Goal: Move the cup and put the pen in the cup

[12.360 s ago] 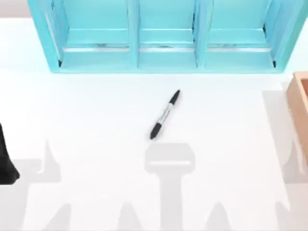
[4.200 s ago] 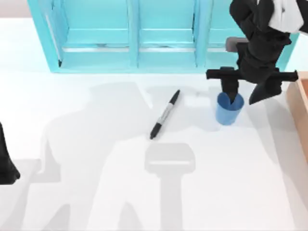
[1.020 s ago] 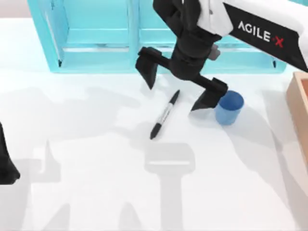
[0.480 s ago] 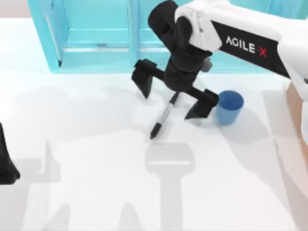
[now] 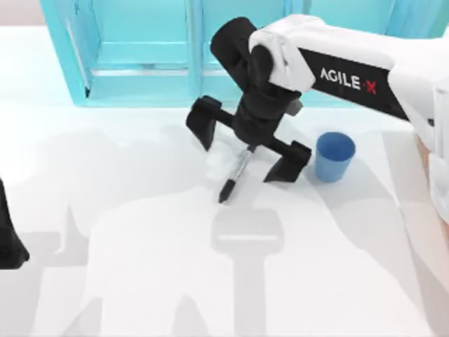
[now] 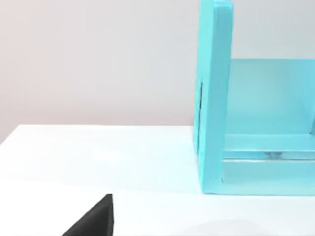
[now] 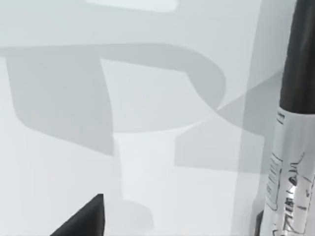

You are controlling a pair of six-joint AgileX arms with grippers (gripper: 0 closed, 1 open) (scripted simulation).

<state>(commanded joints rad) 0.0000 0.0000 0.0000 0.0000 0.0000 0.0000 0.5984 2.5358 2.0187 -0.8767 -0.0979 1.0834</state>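
Observation:
The pen [image 5: 233,176] lies slanted on the white table near its middle; its upper end is hidden under my right arm. My right gripper [image 5: 245,144] hangs over that upper end, open, one finger on each side of the barrel, holding nothing. In the right wrist view the pen's grey labelled barrel [image 7: 289,167] runs close along one edge, with a dark fingertip [image 7: 86,220] well apart from it. The blue cup [image 5: 334,156] stands upright just right of the gripper, with nothing in it. My left arm [image 5: 10,237] is parked at the left edge.
A turquoise shelf unit [image 5: 147,63] with three bays spans the back of the table, just behind the right arm; its side panel [image 6: 212,98] is in the left wrist view. A wooden box [image 5: 429,144] sits at the right edge.
The right gripper has come down and slightly left over the pen's upper end, still open. Pen and cup have stayed where they were.

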